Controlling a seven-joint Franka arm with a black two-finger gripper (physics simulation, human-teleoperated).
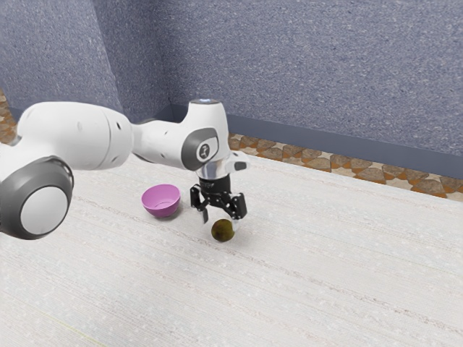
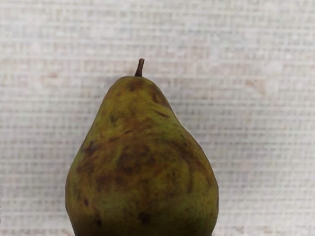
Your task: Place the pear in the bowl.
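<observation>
Behind the bowl [image 1: 163, 210], as you look at the exterior view, you have the speckled blue-grey wall [image 1: 311, 65], with a darker band along its foot. The pale, streaked table [image 1: 340, 275] lies under the bowl and spreads out around it. Between the bowl and the wall, past the table's far edge, you can see a strip of brown stone-patterned floor [image 1: 362, 170]. Your white and grey arm [image 1: 79, 137] comes in from the exterior view's left, passes above and beyond the bowl, and bends down on the bowl's exterior view's right side. There you find the black gripper [image 1: 220, 223], pointing down, near the bowl. Its jaws stand well apart, with a clear gap on the side toward the bowl, and you have nothing clamped in them. The bowl itself is pink, upright on the table, and you can see into it. The pear [image 1: 223, 231] is outside the bowl, on the table to its exterior view's right and a little toward the camera, right down at the gripper's fingertips. The wrist view gives you its mottled green and brown skin up close, with its short brown stem [image 2: 140, 68] at the narrow end.
</observation>
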